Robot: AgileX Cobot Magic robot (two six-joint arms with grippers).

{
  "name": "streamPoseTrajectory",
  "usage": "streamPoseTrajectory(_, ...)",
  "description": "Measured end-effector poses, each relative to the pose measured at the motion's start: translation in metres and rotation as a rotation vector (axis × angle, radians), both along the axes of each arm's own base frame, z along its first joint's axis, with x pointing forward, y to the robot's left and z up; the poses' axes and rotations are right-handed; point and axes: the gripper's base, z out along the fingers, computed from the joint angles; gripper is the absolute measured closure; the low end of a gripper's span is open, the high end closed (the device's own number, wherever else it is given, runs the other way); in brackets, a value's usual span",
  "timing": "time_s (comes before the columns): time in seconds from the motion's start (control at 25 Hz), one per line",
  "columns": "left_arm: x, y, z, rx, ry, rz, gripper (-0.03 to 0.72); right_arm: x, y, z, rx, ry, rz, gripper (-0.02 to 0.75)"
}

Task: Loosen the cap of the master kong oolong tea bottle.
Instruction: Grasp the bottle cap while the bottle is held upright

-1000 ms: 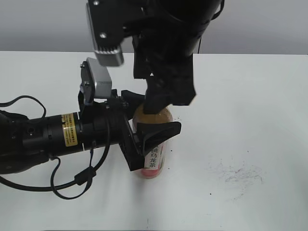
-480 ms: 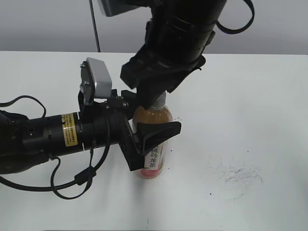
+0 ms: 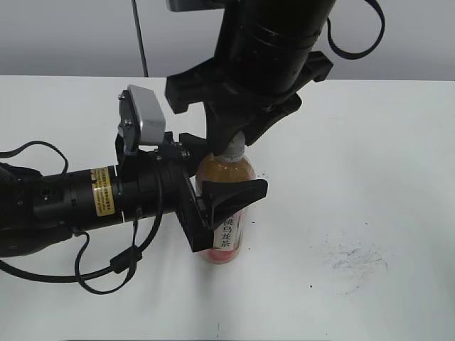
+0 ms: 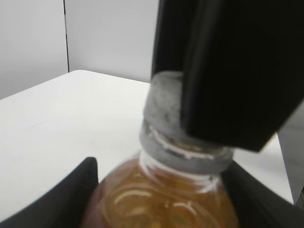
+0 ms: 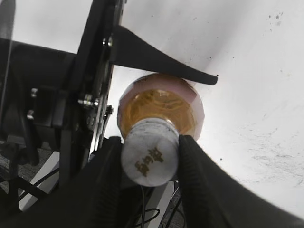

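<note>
The oolong tea bottle [image 3: 226, 177] stands upright on the white table [image 3: 370, 156], amber tea inside, pink-and-white label low down. My left gripper [image 3: 220, 202] reaches in from the left and is shut on the bottle's body; its jaws flank the bottle's shoulder [image 4: 161, 194] in the left wrist view. My right gripper [image 3: 231, 142] comes down from above and is shut on the grey-white cap [image 5: 149, 152], with ribbed fingers [image 5: 199, 175] pressed against both sides. The cap also shows in the left wrist view [image 4: 166, 107], partly hidden by a black finger.
The left arm's body and cables [image 3: 64, 206] lie across the table's left side. Dark scuff marks [image 3: 355, 259] mark the table at the right. The table's far edge meets a grey wall [image 3: 64, 35].
My right gripper has turned about the bottle's neck while staying on the cap; its wrist camera swung out of the exterior view. The bottle and left gripper have not moved.
</note>
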Motion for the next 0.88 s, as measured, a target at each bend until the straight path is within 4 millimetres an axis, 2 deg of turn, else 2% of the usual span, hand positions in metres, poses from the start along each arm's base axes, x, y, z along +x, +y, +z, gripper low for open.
streamPoseTrajectory(0.16, 0.0001, 0.0000, 0.0000, 0.000, 0.000, 0.001, 0.241, 0.0000, 0.0000, 0.0000, -0.003, -0.007, 0.025, 0.464)
streamPoseTrajectory(0.32, 0.0001, 0.0000, 0.0000, 0.000, 0.000, 0.001, 0.241, 0.0000, 0.0000, 0.0000, -0.022, -0.051, 0.177, 0.464)
streamPoseTrajectory(0.6, 0.0001, 0.0000, 0.0000, 0.000, 0.000, 0.001, 0.241, 0.0000, 0.0000, 0.0000, -0.079, -0.185, 0.641, 0.464)
streamPoseTrajectory(0.88, -0.0003, -0.0001, -0.0001, 0.001, -0.002, -0.004, 0.241, 0.0000, 0.0000, 0.0001, -0.154, -0.359, 1.242, 0.465)
